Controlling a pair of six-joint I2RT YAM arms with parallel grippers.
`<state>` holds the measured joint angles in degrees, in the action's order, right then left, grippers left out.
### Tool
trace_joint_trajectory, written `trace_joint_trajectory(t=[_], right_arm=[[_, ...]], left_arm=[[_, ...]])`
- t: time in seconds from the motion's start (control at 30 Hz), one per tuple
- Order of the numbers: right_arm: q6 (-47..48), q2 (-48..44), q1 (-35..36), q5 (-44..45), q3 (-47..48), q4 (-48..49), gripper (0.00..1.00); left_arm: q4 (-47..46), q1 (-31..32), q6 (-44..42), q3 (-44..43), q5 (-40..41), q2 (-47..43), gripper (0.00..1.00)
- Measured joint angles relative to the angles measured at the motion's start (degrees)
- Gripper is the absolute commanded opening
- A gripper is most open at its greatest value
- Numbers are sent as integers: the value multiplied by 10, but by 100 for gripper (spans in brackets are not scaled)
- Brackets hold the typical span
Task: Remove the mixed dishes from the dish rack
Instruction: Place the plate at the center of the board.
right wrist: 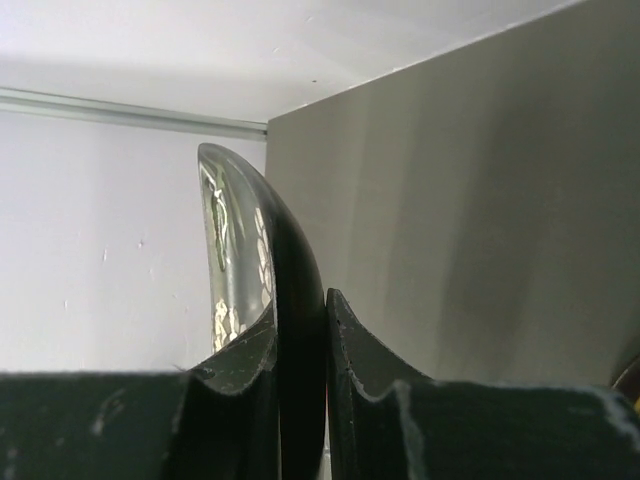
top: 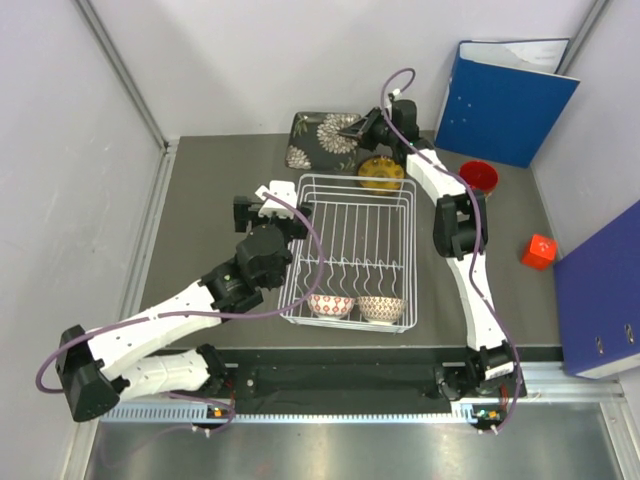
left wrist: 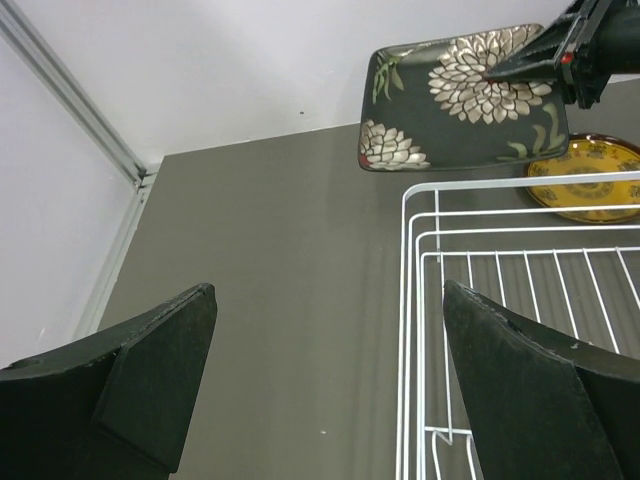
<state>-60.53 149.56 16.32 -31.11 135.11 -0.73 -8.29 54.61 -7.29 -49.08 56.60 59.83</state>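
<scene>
The white wire dish rack (top: 350, 235) stands mid-table, and two small patterned bowls (top: 330, 305) (top: 381, 309) sit at its near end. Behind its far edge, my right gripper (top: 352, 128) is shut on the right rim of the black square floral plate (top: 318, 140). In the right wrist view the fingers (right wrist: 300, 320) pinch that rim (right wrist: 250, 230). A yellow plate (top: 381, 173) lies on the table just behind the rack. To the right of the rack stands the red mug (top: 479, 178). My left gripper (top: 278, 198) is open and empty at the rack's far left corner (left wrist: 420, 260).
A red cube (top: 539, 251) lies on the table to the right. One blue binder (top: 505, 95) leans at the back right, and another (top: 600, 300) stands along the right edge. White walls close off the back and left.
</scene>
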Motion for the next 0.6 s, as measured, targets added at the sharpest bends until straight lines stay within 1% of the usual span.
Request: trace_joint_trajectory(t=[0.13,0.43,0.6], right_arm=[[13,1,2,7,9,-7,0],[56,2,9,59,19,-92,0],[101,4,9,87,23,-126,0]], left_arm=[[9,-1,13,0,-4,12,99],[30,-1,31,0,-18,35,99],[38,-1,41,0,-21,35,99]])
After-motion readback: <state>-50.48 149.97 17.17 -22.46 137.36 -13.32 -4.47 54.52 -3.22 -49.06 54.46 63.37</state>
